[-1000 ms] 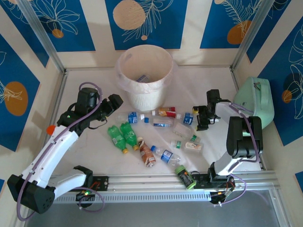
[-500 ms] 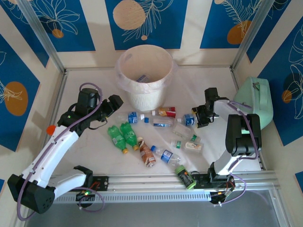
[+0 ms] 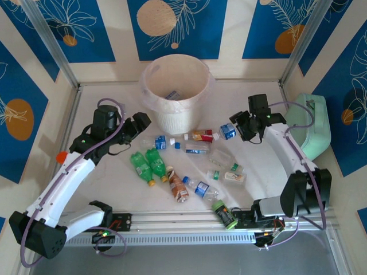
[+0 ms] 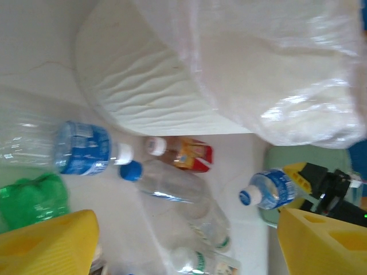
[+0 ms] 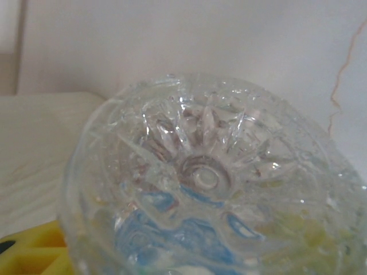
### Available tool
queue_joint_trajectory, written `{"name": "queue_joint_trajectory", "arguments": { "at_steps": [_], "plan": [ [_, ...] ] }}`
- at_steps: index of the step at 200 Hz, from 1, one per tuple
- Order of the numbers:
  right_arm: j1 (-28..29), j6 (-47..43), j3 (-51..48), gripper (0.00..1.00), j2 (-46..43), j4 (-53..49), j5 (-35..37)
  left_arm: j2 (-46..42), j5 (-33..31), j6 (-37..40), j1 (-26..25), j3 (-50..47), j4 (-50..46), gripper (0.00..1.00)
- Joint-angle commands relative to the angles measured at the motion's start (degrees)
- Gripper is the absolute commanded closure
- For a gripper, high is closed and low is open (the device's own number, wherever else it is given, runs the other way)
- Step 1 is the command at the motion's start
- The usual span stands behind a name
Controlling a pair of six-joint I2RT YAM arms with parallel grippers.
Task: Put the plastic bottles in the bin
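The white table (image 3: 252, 94) sat in a booth of cream walls with blue panels printed with leaves and orange discs, and a metal rail (image 3: 183, 220) ran along its near edge. A mint-green case (image 3: 309, 123) leaned at the right side.

The plastic bottles (image 3: 195, 150) lay scattered on their sides in front of the bin (image 3: 172, 117). Among them were two crushed green bottles (image 3: 148, 164), a brown bottle (image 3: 179, 188) with a red label, and several clear ones with blue, red or white labels. A dark green-capped bottle (image 3: 225, 213) rested against the rail.

The right gripper (image 3: 237, 127) pinched a blue-labelled bottle (image 3: 228, 131) by its ribbed clear base, to the right of the bin's foot. The left gripper (image 3: 141, 122) hung spread and empty, just left of the bin.

The round cream bin, ribbed and lined with a translucent bag, held a blue-labelled piece (image 3: 172, 94) at its bottom
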Motion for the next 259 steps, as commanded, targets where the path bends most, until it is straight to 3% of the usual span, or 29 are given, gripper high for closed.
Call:
{"name": "queue_joint_trajectory", "arguments": {
  "at_steps": [1, 38, 70, 100, 158, 225, 259],
  "plan": [
    [2.4, -5.98, 2.65, 0.4, -5.54, -0.6, -0.58, 0.97, 7.06, -0.26, -1.16, 1.13, 9.45, 0.22],
    [5.98, -10.54, 6.21, 0.4, -11.41, 3.7, -6.42, 3.87, 11.64, -0.59, -4.74, 2.57, 17.24, 0.25],
    [6.95, -8.77, 8.02, 0.41, -12.93, 7.6, -13.27, 6.49, 15.66, -0.59, -8.57, 4.73, 23.99, 0.28],
    [7.98, -7.22, 9.33, 0.41, -13.13, 11.11, -16.81, 8.73, 16.26, 1.2, -11.79, 7.39, 23.31, 0.33],
    [9.17, -8.34, 17.12, 0.42, -8.44, 11.45, -16.32, 7.88, 11.64, 2.98, -12.04, 7.57, 18.14, 0.35],
    [10.97, -11.94, 30.66, 0.42, 6.02, 13.31, -13.74, 5.48, -3.63, 5.78, -11.41, 8.9, 1.03, 0.34],
    [11.41, -14.34, 40.71, 0.42, 14.52, 9.64, -13.05, 4.01, -5.85, 5.27, -10.85, 8.17, -0.26, 0.33]
  ]
}}
